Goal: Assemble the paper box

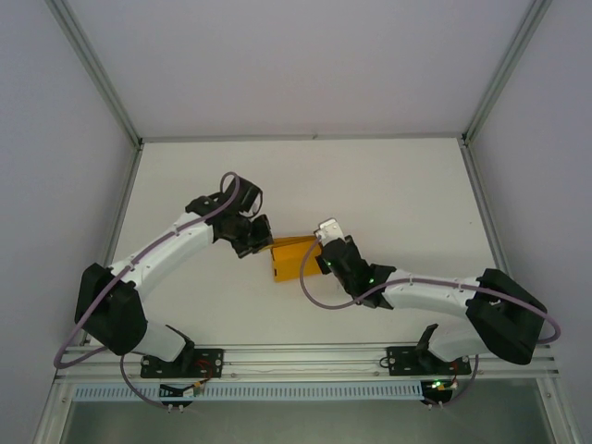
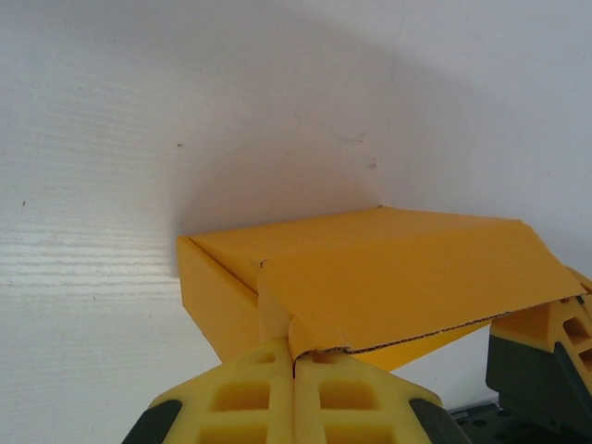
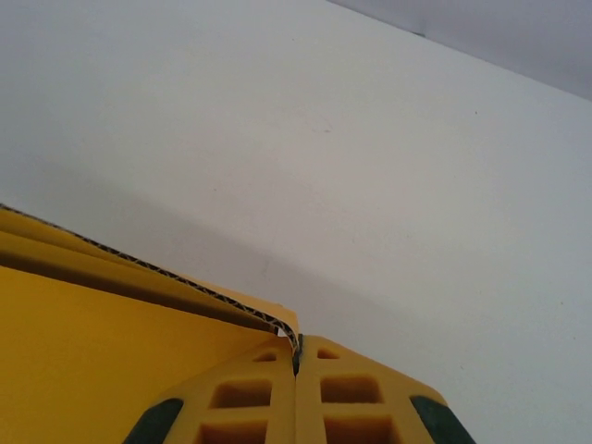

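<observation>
Left pincer [image 2: 294, 361] and right pincer [image 3: 297, 350], both clamped tight.

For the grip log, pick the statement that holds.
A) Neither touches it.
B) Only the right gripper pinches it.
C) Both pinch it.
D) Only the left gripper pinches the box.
C: the left gripper is shut on a flap of the box, and the right gripper is shut on a card edge of it.

surface: white table [image 1: 388, 194] | on it: orange-yellow paper box [image 1: 294, 260], mid-table, apparently resting, partly folded
</observation>
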Motion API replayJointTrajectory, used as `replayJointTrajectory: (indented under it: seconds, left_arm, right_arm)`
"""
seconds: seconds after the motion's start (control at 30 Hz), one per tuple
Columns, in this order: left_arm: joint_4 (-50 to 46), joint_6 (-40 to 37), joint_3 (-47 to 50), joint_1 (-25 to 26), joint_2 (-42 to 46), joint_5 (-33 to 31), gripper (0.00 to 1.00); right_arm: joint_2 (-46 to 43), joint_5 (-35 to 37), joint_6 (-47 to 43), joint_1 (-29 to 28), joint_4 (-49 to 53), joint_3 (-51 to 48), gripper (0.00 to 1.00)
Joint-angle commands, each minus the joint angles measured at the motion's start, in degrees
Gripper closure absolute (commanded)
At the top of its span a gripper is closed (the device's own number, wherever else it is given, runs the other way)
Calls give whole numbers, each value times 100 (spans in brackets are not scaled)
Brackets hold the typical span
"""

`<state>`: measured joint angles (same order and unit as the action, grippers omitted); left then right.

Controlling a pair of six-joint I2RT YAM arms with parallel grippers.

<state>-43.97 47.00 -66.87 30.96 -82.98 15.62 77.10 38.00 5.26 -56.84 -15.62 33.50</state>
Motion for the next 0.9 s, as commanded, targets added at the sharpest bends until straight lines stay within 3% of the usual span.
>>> replayJointTrajectory:
  seconds: [0.0, 0.1, 0.27, 0.57, 0.67, 0.73, 0.87]
  left_arm:
    - [31, 39, 5, -62, 168, 239, 100]
    - [-193, -87, 24, -156, 321, -41, 100]
    - [383, 275, 534, -251, 410, 489, 100]
    - [526, -62, 805, -217, 484, 481, 100]
    - [733, -1098, 943, 61, 704, 355, 100]
    - [639, -1580, 1038, 456, 791, -136, 100]
    - [643, -1689, 1305, 950, 757, -864, 100]
  right_arm:
    - [217, -262, -519, -169, 54, -347, 100]
    - [224, -256, -553, -192, -73, -423, 100]
    - [225, -340, -700, -231, -336, -579, 100]
    - [298, -284, -684, -272, -283, -519, 100]
    - [248, -239, -659, -275, -272, -528, 100]
    - [186, -246, -515, -268, -132, -507, 100]
    - [-34, -364, -137, -266, 62, -559, 100]
